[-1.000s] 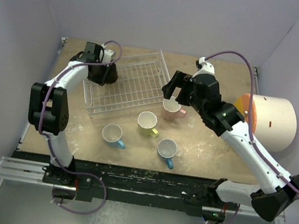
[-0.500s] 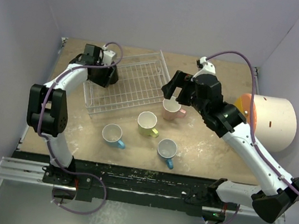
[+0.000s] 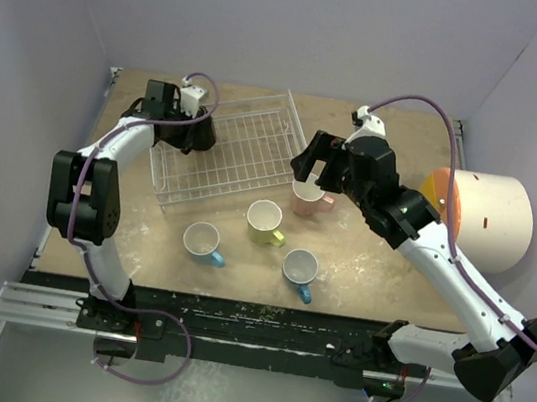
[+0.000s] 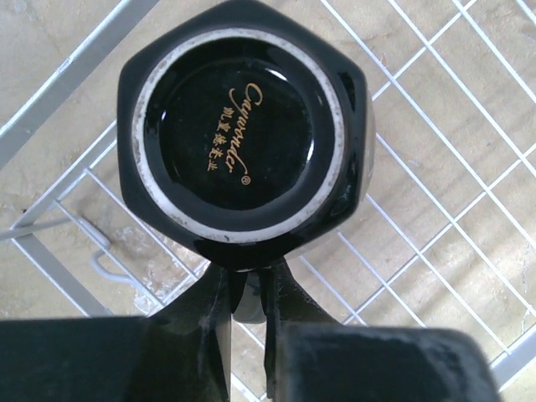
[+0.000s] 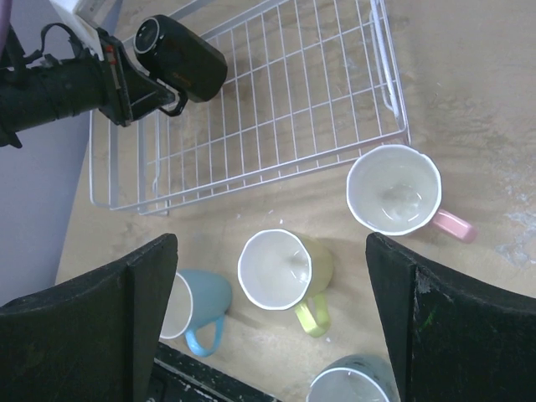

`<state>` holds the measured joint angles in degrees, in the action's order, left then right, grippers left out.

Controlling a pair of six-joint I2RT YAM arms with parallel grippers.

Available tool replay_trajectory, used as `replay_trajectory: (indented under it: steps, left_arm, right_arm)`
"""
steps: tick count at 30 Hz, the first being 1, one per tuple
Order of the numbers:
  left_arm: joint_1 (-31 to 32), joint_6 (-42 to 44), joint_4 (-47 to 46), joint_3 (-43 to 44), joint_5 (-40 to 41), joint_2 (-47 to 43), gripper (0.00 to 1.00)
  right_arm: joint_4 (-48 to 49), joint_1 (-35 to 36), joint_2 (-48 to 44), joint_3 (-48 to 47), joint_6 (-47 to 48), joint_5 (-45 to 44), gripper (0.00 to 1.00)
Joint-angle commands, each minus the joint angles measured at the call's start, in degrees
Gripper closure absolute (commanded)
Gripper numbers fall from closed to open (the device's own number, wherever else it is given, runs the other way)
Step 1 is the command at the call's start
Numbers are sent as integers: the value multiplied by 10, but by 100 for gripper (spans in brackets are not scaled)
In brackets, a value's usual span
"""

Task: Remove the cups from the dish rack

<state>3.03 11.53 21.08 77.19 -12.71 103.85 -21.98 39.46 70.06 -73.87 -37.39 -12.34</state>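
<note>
My left claw (image 4: pixel 249 289) gripped the black mug (image 4: pixel 239 126) by its handle, base toward me, to lift it from the rack (image 3: pixel 245 157); my right claw (image 3: pixel 316 168) gaped empty over the pink mug (image 3: pixel 304 198).

Left arm (image 3: pixel 130 145) and right arm (image 3: pixel 460 275), white shells, black joint housings, purple cables (image 3: pixel 415 99), matte black left gripper (image 4: pixel 249 283) and right gripper (image 5: pixel 272 251).

The white wire dish rack (image 5: pixel 276 109) lies on the table (image 5: pixel 469 100), and above its left part the left claw (image 5: pixel 172 102) grips the black mug (image 5: pixel 180 57), tipped on its side. Beside the rack's near rim stand the pink mug (image 5: pixel 394 188) and the yellow-green mug (image 5: pixel 280 268), with a light blue mug (image 5: pixel 201 301) partly hidden. The right claw (image 5: pixel 270 243) has its fingers spread wide.
</note>
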Motion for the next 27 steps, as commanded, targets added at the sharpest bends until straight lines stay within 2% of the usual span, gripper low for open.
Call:
replay_trajectory:
  steps: [1,4,7,13,18,22,27]
  left_arm:
    - [-3,-4,-37,-31,-38,-28,100]
    - [-4,-9,-32,-35,-71,-61,100]
    - [-9,-24,-11,-21,-140,-99,100]
    - [-11,-58,72,65,-331,-151,100]
    - [-18,-135,111,137,-470,-146,100]
    - [-18,-250,51,134,-575,-151,100]
    - [-18,-469,-148,87,-654,-176,100]
  right_arm:
    - [36,0,-17,10,19,4,5]
    - [51,0,-16,13,44,6,3]
    - [72,0,-17,18,93,-2,3]
    - [252,0,-78,113,215,4,2]
    - [333,0,-111,152,304,52,2]
    - [378,0,-116,180,363,96,3]
    - [432,0,-127,199,426,138,6]
